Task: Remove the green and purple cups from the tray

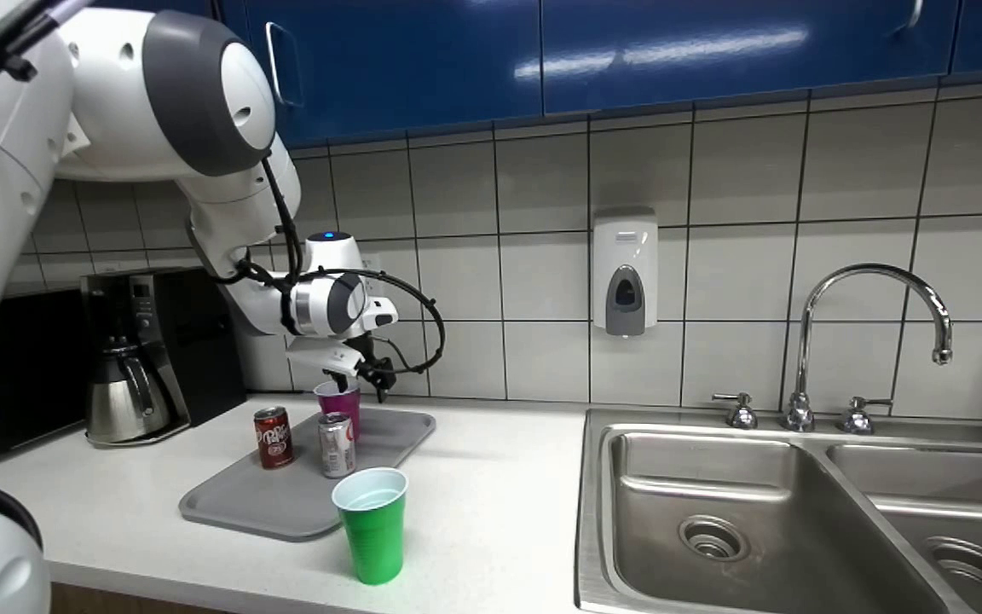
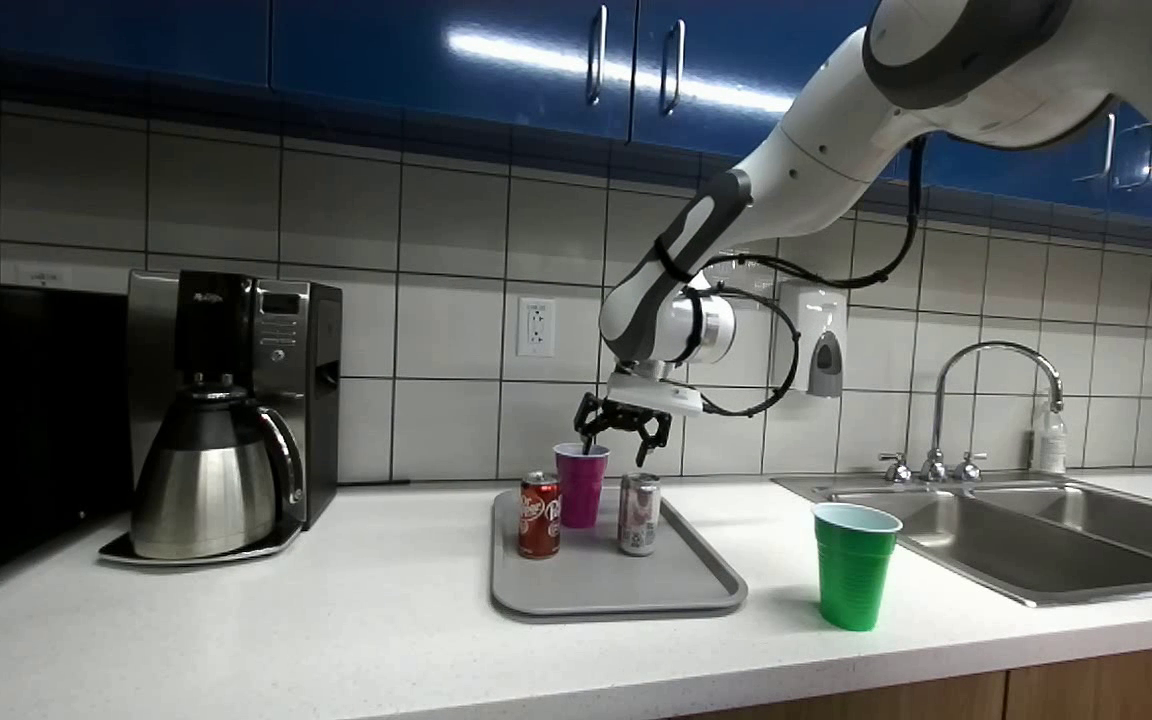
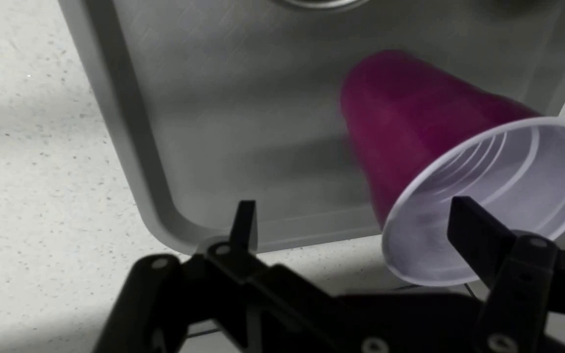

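The rounded white arm (image 2: 816, 165) has dark grey bands (image 1: 191, 94), a small blue light (image 1: 328, 234) and tied black cables (image 2: 914, 190). The hand (image 2: 615, 455) is black and angular, with round greyish screws (image 3: 502, 343).

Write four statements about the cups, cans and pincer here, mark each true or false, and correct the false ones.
1. The pincer is open near the rim of the purple cup. True.
2. The purple cup lies on its side. False: it stands upright on the tray.
3. The tray holds only one can. False: a red can and a silver can stand on it.
4. The green cup stands on the counter, off the tray. True.
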Available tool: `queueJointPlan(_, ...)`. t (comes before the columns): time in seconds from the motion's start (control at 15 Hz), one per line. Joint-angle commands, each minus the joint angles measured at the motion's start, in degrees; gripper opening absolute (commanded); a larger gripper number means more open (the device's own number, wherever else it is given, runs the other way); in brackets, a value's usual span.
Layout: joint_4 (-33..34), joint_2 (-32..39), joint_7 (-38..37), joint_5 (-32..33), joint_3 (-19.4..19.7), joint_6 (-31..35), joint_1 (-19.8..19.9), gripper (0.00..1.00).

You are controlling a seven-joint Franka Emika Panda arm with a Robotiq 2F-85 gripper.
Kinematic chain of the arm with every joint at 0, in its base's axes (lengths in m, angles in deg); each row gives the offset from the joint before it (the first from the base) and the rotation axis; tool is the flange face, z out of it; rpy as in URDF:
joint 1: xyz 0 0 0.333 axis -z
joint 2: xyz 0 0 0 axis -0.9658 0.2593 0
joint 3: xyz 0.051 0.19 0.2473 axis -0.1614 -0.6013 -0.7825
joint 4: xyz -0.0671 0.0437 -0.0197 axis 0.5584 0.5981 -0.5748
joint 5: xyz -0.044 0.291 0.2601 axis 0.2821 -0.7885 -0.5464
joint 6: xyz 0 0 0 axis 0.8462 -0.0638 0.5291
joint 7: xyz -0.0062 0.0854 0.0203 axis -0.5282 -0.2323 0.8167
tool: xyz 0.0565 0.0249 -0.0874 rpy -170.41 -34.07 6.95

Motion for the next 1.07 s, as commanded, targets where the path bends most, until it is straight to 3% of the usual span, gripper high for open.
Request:
queueJointPlan(0.0,4.1,2.6,1.7,-1.1,0.0,-3.7,0.2,1.00)
queueJointPlan(0.33,5.9,4.7,1.5,-1.2,0.0,-3.8,0.1,1.00)
queueJointPlan(0.47,6.4,5.2,1.5,-1.4,-0.1,-3.6,0.2,0.72)
queueJointPlan(1.0,7.8,6.2,1.3,-1.1,0.2,-3.5,0.0,0.11)
